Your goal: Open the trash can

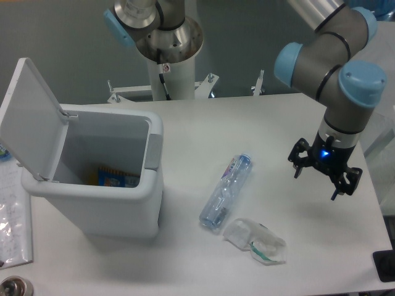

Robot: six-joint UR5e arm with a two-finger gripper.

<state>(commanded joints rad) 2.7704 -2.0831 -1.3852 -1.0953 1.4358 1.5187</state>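
**Lid up, arm parked at the right edge**

At the far left of the table the trash can (92,179) stood with its flat lid (31,117) swung up and leaning back to the left, the grey push tab (153,150) showing on its right rim. The task looked done, judged from the open mouth alone. Inside, near the bottom, lay something flat with blue and yellow print (111,179); what it was could not be made out, and the rest of the interior looked bare. The raised lid seemed to rest only on its hinge, so a knock to the bin or a jolt to the table might have dropped it shut again.

Right of the bin, near the middle, a crushed clear plastic bottle (225,191) lay on its side, its cap end pointing far and right. Just nearer, and close beside the bottle's lower end, sat a crumpled clear wrapper with a green scrap in it (256,242). Any low sweep of the arm leftward across the table could have caught either and pushed it toward the bin.

At the right, the gripper (325,172) hung above the table (185,259), well apart from the bin, its fingers spread wide and holding nothing. It was close to the table's right edge.
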